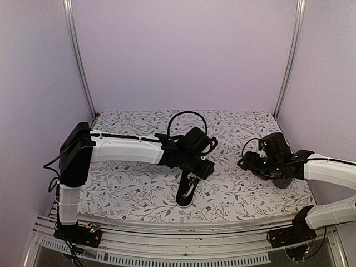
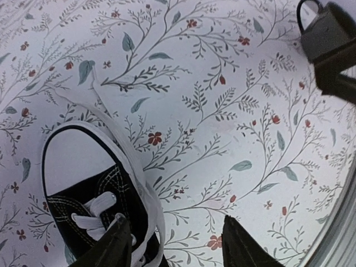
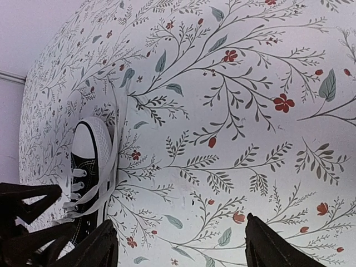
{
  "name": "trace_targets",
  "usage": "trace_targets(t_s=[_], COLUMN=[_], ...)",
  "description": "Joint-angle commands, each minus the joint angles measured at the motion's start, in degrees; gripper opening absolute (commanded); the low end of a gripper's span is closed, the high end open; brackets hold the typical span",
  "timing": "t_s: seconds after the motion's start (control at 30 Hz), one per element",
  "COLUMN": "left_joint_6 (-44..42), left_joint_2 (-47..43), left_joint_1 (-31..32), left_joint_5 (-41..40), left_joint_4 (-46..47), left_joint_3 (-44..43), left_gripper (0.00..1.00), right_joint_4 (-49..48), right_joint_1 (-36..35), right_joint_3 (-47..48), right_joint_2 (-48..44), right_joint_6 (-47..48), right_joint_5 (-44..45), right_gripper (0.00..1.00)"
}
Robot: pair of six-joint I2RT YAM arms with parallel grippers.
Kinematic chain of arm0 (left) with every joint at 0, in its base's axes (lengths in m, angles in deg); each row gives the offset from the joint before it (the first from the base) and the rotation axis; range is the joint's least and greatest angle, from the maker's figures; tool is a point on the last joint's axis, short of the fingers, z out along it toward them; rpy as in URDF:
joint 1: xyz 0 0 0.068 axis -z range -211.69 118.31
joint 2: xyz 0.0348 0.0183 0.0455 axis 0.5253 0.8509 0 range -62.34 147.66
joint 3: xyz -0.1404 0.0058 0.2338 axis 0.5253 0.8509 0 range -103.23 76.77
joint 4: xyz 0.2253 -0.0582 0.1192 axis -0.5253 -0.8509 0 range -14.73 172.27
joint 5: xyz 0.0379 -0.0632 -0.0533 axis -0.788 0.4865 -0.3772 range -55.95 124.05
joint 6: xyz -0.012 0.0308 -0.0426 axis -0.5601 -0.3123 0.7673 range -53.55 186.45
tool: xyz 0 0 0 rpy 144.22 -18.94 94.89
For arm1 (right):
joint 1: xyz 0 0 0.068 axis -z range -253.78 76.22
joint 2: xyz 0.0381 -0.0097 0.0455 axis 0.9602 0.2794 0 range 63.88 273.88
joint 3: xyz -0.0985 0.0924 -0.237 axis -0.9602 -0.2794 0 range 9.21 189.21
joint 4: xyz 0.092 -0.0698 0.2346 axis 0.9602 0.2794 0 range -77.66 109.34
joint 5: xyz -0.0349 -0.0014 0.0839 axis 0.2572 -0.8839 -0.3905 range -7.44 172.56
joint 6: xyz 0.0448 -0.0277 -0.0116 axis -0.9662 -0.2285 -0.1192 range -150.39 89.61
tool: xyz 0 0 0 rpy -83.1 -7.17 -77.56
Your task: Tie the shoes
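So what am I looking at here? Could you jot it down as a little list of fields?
shoe: one black sneaker with a white toe cap, lying on the floral cloth
laces: white, untied, loose ends trailing past the toe
left end effector: open, right over the sneaker, one finger at the laced part
right end effector: open, empty, off to the side of the sneaker
bow: not yet tied

Single black low-top canvas sneaker (image 1: 186, 193), upright on sole, middle of table (image 1: 233, 201), close to near edge. White toe cap (image 2: 75, 158) points away from near edge. White laces (image 3: 114, 144) untied, loose ends trailing alongside and past toe.
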Motion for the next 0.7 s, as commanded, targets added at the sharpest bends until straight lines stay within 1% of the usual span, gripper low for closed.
trace_targets(t_s=[0.0,0.07,0.23,0.3,0.37,0.47,0.6,0.63,0.67], left_joint_6=[-2.6,-3.1,-3.7,-4.3,-4.8,-5.3,-6.1,-6.2,-6.1], left_joint_2=[5.1,5.9,7.4,7.7,8.1,8.6,8.8,8.8,8.7], left_joint_1=[3.2,3.9,4.3,4.5,4.9,5.3,5.8,5.9,5.9], left_joint_5=[-9.5,-11.3,-15.5,-17.1,-19.1,-22.5,-25.1,-25.3,-25.7], left_joint_4=[-11.8,-13.0,-15.1,-15.7,-16.3,-17.6,-18.5,-18.5,-18.5], left_joint_3=[-5.2,-5.6,-6.8,-7.3,-7.9,-8.7,-9.2,-9.2,-9.2], left_gripper=[0.54,0.52,0.52,0.49,0.43,0.37,0.35,0.32,0.27], right_joint_4=[0.2,0.1,-1.7,-2.2,-2.6,-2.6,-2.6,-2.6,-2.6], right_joint_1=[0.9,1.0,1.2,1.2,1.2,1.2,1.2,1.2,1.2], right_joint_3=[-1.7,-2.8,-5.5,-6.3,-7.0,-7.3,-7.5,-7.4,-7.5], right_joint_2=[-3.0,-3.6,-5.3,-6.0,-6.5,-7.2,-8.2,-8.4,-8.6], right_joint_6=[1.1,1.0,-0.5,-1.2,-1.8,-2.2,-2.2,-2.1,-2.1], right_joint_5=[-1.6,-1.7,-3.2,-3.5,-3.4,-3.5,-3.4,-3.3,-3.3], right_gripper=[0.79,0.79,0.79,0.79,0.78,0.78,0.78,0.78,0.78])
